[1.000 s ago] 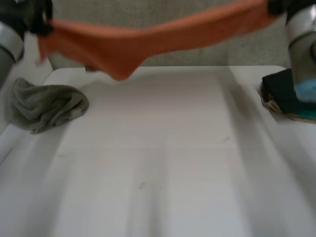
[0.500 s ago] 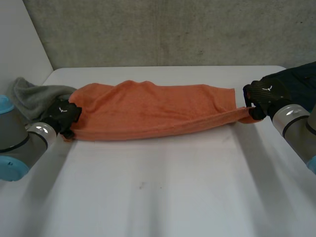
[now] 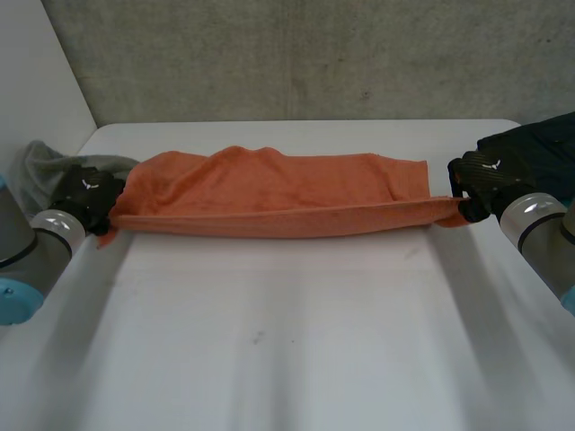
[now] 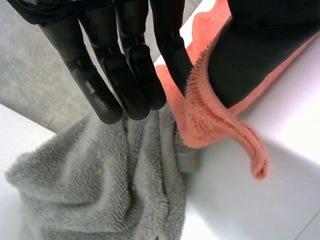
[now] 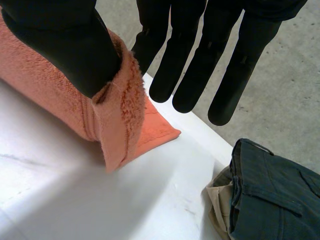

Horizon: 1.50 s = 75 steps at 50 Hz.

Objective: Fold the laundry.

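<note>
An orange towel [image 3: 278, 193] lies stretched across the far part of the white table [image 3: 287, 341], doubled along its length. My left hand [image 3: 85, 196] holds its left end. In the left wrist view the thumb pinches the towel's edge [image 4: 210, 120] against the straight fingers [image 4: 130, 65]. My right hand [image 3: 481, 180] holds the right end. In the right wrist view its thumb [image 5: 65, 45] clamps the towel's corner [image 5: 120, 115] against a finger, and the other fingers stay straight.
A crumpled grey towel [image 3: 40, 171] lies at the table's far left, just beyond my left hand's fingertips [image 4: 100, 190]. Dark folded trousers [image 3: 539, 148] rest on a beige cloth [image 5: 217, 210] at the far right. A concrete wall stands behind the table.
The orange towel came down from the air onto the table. In the last half second my left hand drew outward to the left and pulled the towel's near edge straight.
</note>
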Tool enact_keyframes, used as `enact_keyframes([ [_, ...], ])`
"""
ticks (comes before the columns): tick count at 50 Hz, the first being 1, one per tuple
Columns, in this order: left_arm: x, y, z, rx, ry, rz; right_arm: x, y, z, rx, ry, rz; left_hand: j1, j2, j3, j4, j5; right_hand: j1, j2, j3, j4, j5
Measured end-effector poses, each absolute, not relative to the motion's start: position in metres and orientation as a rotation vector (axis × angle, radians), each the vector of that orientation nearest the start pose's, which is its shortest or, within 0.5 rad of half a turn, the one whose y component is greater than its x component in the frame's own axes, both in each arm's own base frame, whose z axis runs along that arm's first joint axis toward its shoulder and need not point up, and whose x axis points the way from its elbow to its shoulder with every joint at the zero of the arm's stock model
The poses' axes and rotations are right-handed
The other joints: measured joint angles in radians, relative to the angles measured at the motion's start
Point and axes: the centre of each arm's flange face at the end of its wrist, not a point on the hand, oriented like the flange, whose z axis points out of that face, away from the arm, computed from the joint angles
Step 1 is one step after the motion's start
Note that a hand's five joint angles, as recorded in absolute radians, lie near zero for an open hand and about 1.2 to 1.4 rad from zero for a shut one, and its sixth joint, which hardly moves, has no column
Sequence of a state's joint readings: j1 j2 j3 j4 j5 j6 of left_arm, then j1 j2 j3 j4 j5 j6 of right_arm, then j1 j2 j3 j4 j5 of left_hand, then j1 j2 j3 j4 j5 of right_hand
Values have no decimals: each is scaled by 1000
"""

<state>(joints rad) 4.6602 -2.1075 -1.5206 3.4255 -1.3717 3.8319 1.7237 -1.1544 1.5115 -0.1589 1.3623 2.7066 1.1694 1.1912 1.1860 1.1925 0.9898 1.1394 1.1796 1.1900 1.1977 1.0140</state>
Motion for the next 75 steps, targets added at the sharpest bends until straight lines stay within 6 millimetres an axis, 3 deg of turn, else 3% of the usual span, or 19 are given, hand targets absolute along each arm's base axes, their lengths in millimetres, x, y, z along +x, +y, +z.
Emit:
enact_keyframes([
  [5,-168,-364,169,1059,2013,-1769,203,-333,199,-978,2295,-1964,0,5,5,5,0,0,0,0,0,3],
  [10,-164,-338,174,1228,2017,-1625,192,-316,200,-1198,2372,-1847,0,5,5,5,0,0,0,0,0,4],
  [16,-160,-291,178,1518,2053,-1374,167,-276,197,-1630,2495,-1441,0,5,5,5,0,0,0,0,0,4],
  [17,-160,-291,178,1518,2053,-1374,167,-276,197,-1630,2495,-1441,0,5,5,5,0,0,0,0,0,4],
  [18,-159,-271,180,1635,2078,-1264,159,-260,197,-1773,2492,-1277,0,5,5,5,0,0,0,0,0,4],
  [20,-159,-255,182,1735,2101,-1169,154,-250,198,-1874,2466,-1174,0,5,5,5,0,0,0,0,0,4],
  [22,-159,-245,185,1812,2116,-1101,152,-247,199,-1922,2445,-1143,0,5,5,5,0,0,0,0,0,4],
  [26,-161,-244,191,1853,2099,-1090,152,-251,198,-1922,2442,-1189,0,5,5,5,0,0,0,0,0,4],
  [36,-188,-313,196,1685,1970,-1369,173,-309,188,-1643,2513,-1584,0,5,5,5,0,0,0,0,0,5],
  [38,-198,-337,194,1611,1956,-1445,177,-328,186,-1534,2540,-1700,0,5,5,5,0,0,0,0,0,5],
  [42,-211,-365,192,1527,1935,-1523,183,-353,181,-1413,2551,-1841,0,5,5,6,0,0,0,0,0,5],
  [49,-231,-408,184,1436,1864,-1632,199,-387,171,-1320,2504,-2038,0,5,5,6,0,0,0,0,0,5],
  [59,-249,-442,153,1419,1800,-1699,221,-415,157,-1264,2426,-2268,0,5,5,6,0,0,0,0,0,5],
  [65,-252,-454,152,1380,1749,-1766,229,-424,154,-1255,2373,-2357,1,5,5,6,0,0,0,0,0,5],
  [68,-253,-462,165,1322,1690,-1839,232,-432,163,-1225,2316,-2445,0,5,5,6,0,0,0,0,0,5],
  [70,-254,-470,194,1229,1598,-1945,234,-441,184,-1147,2232,-2578,0,6,8,10,0,0,0,3,1,5],
  [75,-250,-474,309,860,1324,-2314,232,-458,286,-672,1814,-3048,0,6,8,10,0,0,0,3,1,5],
])
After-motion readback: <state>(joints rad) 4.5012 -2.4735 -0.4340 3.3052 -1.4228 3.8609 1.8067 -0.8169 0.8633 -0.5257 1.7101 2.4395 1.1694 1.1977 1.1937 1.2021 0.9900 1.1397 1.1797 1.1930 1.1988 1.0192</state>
